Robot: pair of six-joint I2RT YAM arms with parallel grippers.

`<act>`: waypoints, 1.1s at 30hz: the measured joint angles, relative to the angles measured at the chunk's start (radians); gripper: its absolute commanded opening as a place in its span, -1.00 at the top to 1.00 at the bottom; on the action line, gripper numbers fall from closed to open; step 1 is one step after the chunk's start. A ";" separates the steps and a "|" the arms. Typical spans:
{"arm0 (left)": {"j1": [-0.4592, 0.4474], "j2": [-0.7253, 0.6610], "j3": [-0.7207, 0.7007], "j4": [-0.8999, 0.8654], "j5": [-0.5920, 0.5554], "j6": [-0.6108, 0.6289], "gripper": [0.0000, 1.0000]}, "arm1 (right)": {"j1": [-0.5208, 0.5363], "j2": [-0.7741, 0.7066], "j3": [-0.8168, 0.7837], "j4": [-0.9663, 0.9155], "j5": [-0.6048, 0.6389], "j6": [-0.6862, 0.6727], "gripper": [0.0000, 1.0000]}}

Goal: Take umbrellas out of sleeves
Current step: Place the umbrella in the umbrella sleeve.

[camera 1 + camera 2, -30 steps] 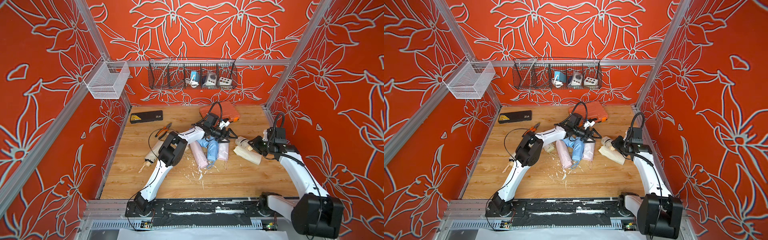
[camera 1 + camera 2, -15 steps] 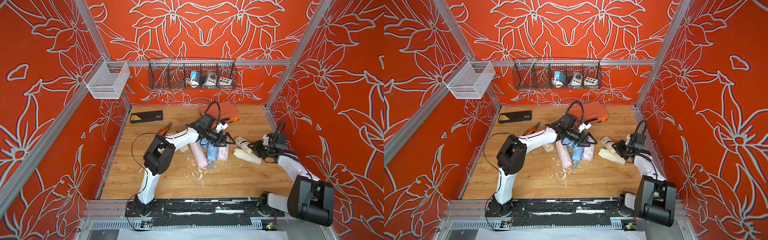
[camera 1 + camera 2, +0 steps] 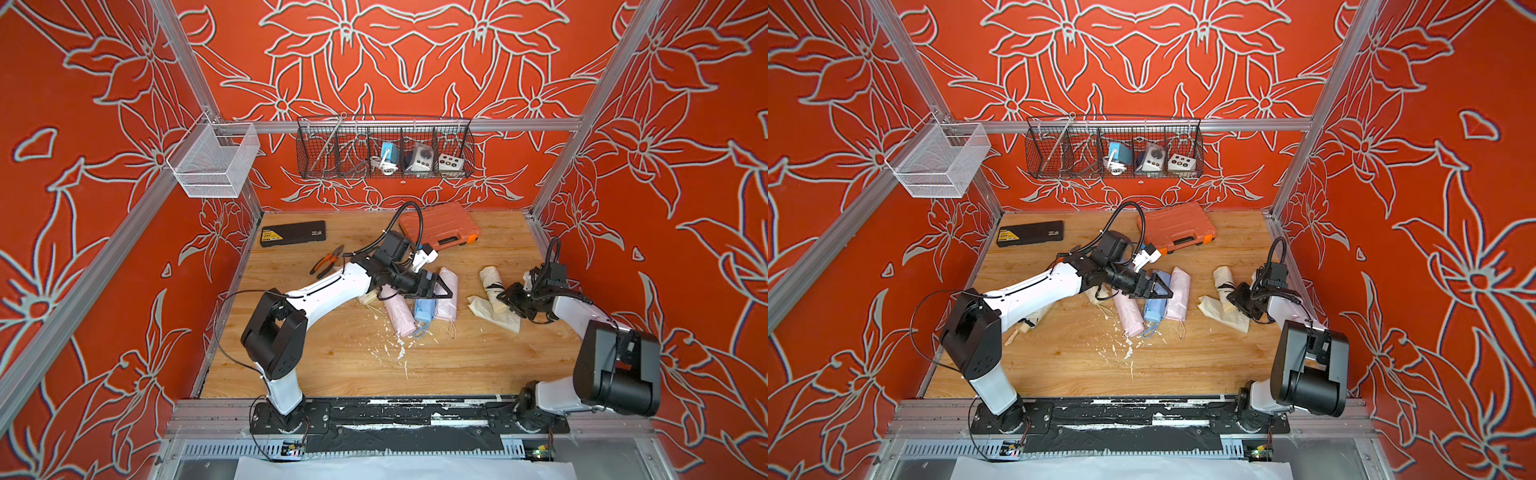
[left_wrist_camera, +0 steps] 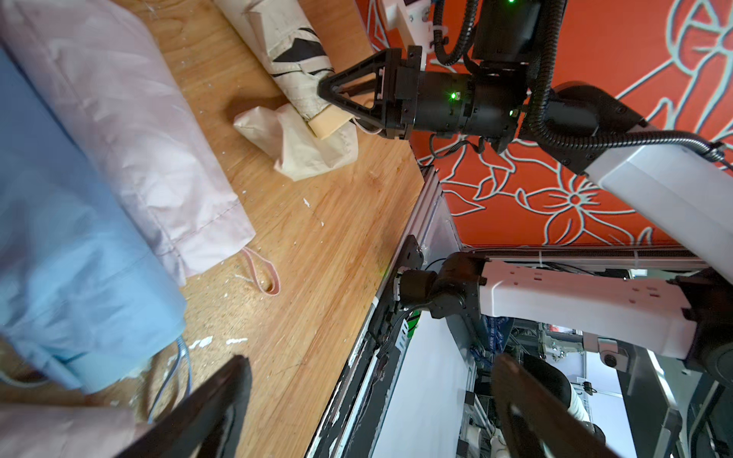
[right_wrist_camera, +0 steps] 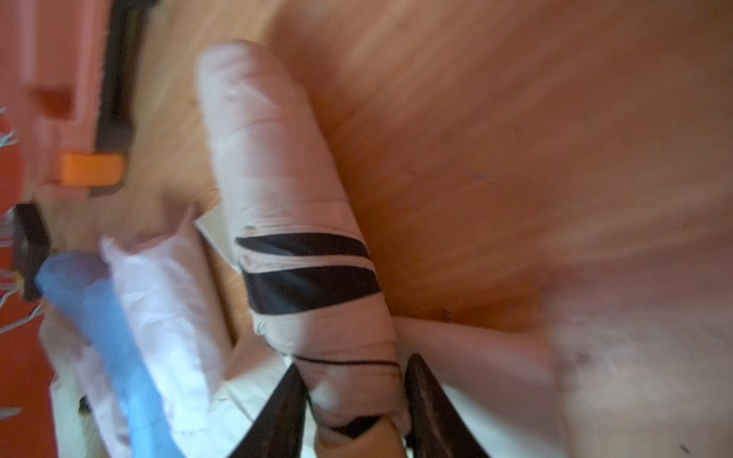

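Okay, nearest first: white flecks litter the wooden worktop toward 6 o'clock. Just past them, dead centre, three rolls lie side by side: a pale pink sleeved umbrella, a light blue sleeved umbrella and a lighter pink sleeved umbrella. Their hemmed mouths and wrist loops point to 6, so all three still need pulling.

The left claw hangs right over them, jaws spread wide and empty. My guess is it's lining up the next pick.

Over at 3 o'clock the right claw has its jaws either side of the handle end of a cream pleated umbrella, probably because that's the stiff bit. Can't tell if it's pinching or letting go. The limp cream sleeve lies flat, partly under it, so that one looks freed.

Further back are orange-handled pliers at 10 and an orange plastic case at 12.

Versus a second ago, the left arm's elbow has swung out toward 8 o'clock, while its claw stayed over the trio.
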 measured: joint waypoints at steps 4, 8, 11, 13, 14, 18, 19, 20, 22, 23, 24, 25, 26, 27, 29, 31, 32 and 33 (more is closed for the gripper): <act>0.021 -0.021 -0.044 -0.014 -0.020 0.010 -0.88 | -0.005 -0.003 0.007 -0.084 0.058 -0.003 -0.74; 0.040 -0.038 -0.072 -0.034 -0.043 0.022 -0.89 | -0.006 -0.028 0.049 -0.164 0.116 -0.004 -0.76; 0.058 -0.069 -0.099 -0.049 -0.061 0.034 -0.91 | -0.006 -0.103 0.116 -0.222 0.166 -0.006 -0.76; 0.072 -0.090 -0.114 -0.059 -0.080 0.044 -0.93 | 0.007 -0.150 0.188 -0.256 0.201 -0.010 -0.76; 0.081 -0.102 -0.121 -0.066 -0.092 0.049 -0.93 | 0.020 -0.164 0.236 -0.270 0.213 -0.013 -0.77; 0.120 -0.152 -0.148 -0.085 -0.131 0.067 -0.97 | 0.142 -0.159 0.371 -0.278 0.210 -0.034 -0.76; 0.128 -0.163 -0.152 -0.091 -0.140 0.071 -0.97 | 0.178 -0.150 0.388 -0.282 0.201 -0.042 -0.76; 0.137 -0.175 -0.157 -0.097 -0.148 0.074 -0.97 | 0.224 -0.134 0.406 -0.293 0.185 -0.051 -0.76; 0.153 -0.198 -0.168 -0.105 -0.160 0.079 -0.97 | 0.298 -0.094 0.426 -0.315 0.158 -0.066 -0.79; 0.161 -0.210 -0.175 -0.109 -0.165 0.083 -0.97 | 0.334 -0.071 0.426 -0.327 0.143 -0.072 -0.85; 0.168 -0.222 -0.182 -0.111 -0.169 0.087 -0.97 | 0.366 -0.050 0.422 -0.341 0.131 -0.077 -0.87; 0.174 -0.232 -0.190 -0.115 -0.174 0.091 -0.97 | 0.394 -0.035 0.413 -0.350 0.126 -0.082 -0.87; 0.180 -0.244 -0.201 -0.119 -0.177 0.095 -0.97 | 0.422 -0.023 0.396 -0.356 0.119 -0.087 -0.88; 0.187 -0.257 -0.213 -0.123 -0.181 0.098 -0.97 | 0.445 -0.017 0.380 -0.362 0.113 -0.089 -0.88; 0.196 -0.287 -0.242 -0.130 -0.189 0.103 -0.97 | 0.486 -0.009 0.355 -0.380 0.111 -0.093 -0.89; 0.207 -0.322 -0.275 -0.138 -0.197 0.108 -0.97 | 0.514 0.001 0.349 -0.392 0.111 -0.095 -0.89; 0.212 -0.341 -0.292 -0.143 -0.199 0.110 -0.97 | 0.526 0.010 0.349 -0.392 0.112 -0.095 -0.89; 0.217 -0.361 -0.310 -0.146 -0.199 0.113 -0.97 | 0.533 0.019 0.349 -0.389 0.113 -0.094 -0.95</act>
